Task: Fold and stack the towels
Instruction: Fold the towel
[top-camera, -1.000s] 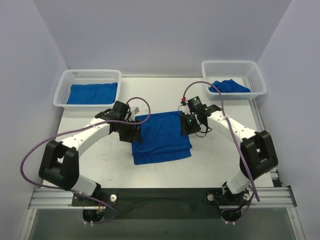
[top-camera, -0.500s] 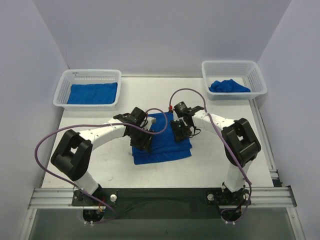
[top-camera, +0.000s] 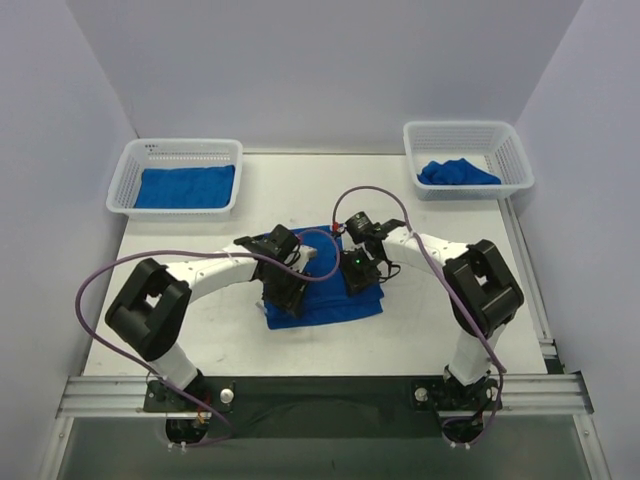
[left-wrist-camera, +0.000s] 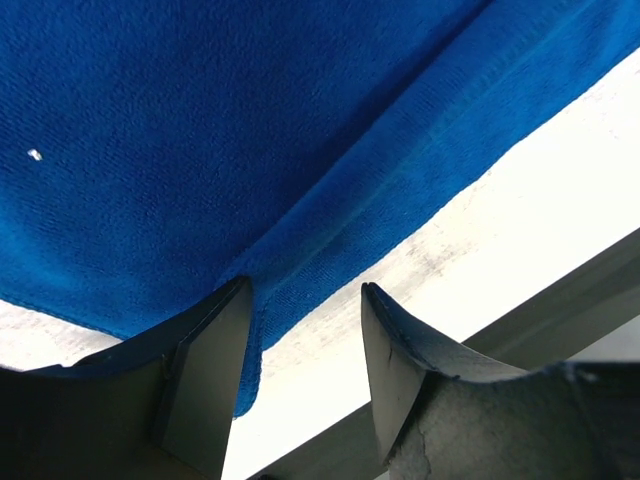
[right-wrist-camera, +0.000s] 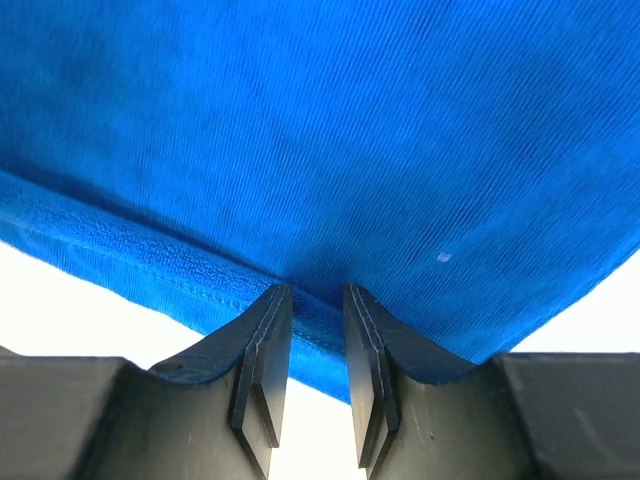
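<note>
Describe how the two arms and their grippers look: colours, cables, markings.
Both the left arm and the right arm have white links with black joints. A purple cable loops along each. The fingers are black, flat and tapered. A green light glows on the right arm.

The towel (left-wrist-camera: 250, 130) runs off the top and sides of both wrist views.
</note>
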